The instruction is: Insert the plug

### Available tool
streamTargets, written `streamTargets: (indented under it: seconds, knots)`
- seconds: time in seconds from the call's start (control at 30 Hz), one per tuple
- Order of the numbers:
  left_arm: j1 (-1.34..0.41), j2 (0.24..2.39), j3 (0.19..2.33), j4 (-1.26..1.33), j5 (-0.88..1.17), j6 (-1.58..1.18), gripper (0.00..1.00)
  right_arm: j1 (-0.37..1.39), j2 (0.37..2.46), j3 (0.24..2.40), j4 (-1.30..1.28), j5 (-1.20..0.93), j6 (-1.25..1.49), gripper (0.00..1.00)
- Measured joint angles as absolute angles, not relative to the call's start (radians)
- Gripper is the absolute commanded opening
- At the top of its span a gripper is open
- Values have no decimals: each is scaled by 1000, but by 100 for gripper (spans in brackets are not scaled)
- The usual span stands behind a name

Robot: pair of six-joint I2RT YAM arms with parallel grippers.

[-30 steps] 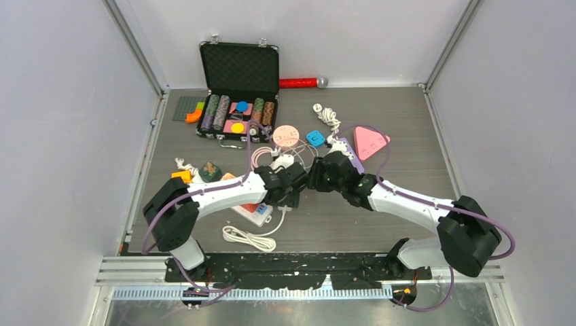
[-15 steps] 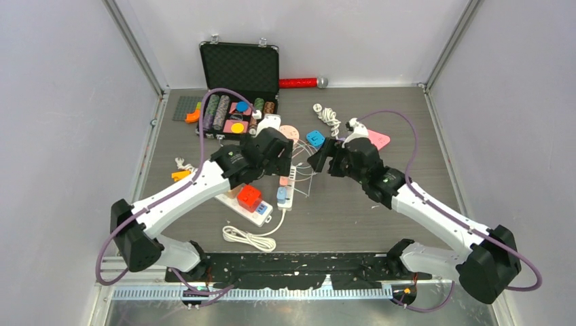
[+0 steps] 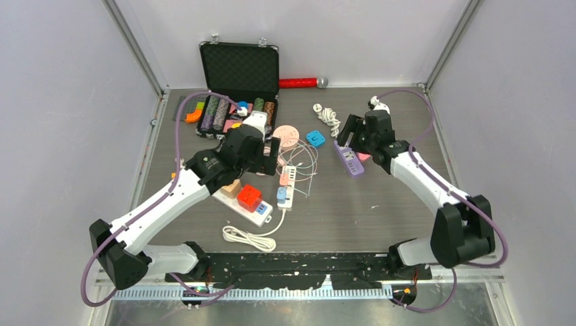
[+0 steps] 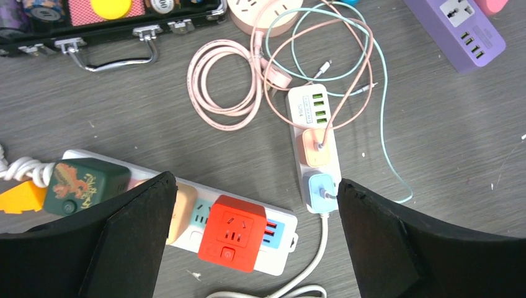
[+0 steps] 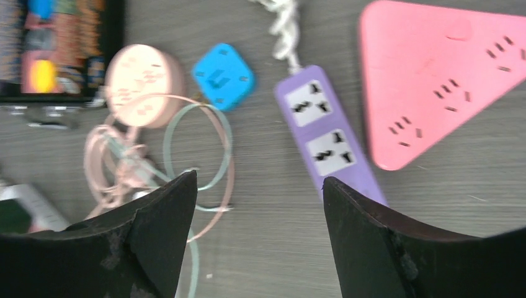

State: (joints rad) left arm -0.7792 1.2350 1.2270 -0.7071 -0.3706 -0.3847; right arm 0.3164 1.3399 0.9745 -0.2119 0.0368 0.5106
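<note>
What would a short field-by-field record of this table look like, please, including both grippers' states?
left gripper: open, empty, over the white power strip
right gripper: open, empty, over the purple power strip
white power strip: carries a red cube adapter and a green dragon-print cube
USB strip: peach plug and blue plug seated
free sockets: purple power strip, pink triangular strip
task state: neither gripper holds a plug
</note>
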Motion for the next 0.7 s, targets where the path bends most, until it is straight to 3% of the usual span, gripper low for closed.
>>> streamTargets:
  seconds: [0.27, 0.47, 0.7]
  knots:
    - [-779, 1226, 1172, -694, -297, -393, 99, 276, 1513, 991, -292, 107, 418, 88]
    - [-779, 1172, 1129, -699, -253, -411, 100, 216, 1574, 1049, -315, 113, 482, 89]
    - [-778, 1136, 1124, -699, -253, -382, 100, 188, 1665, 1151, -326, 170, 534, 96]
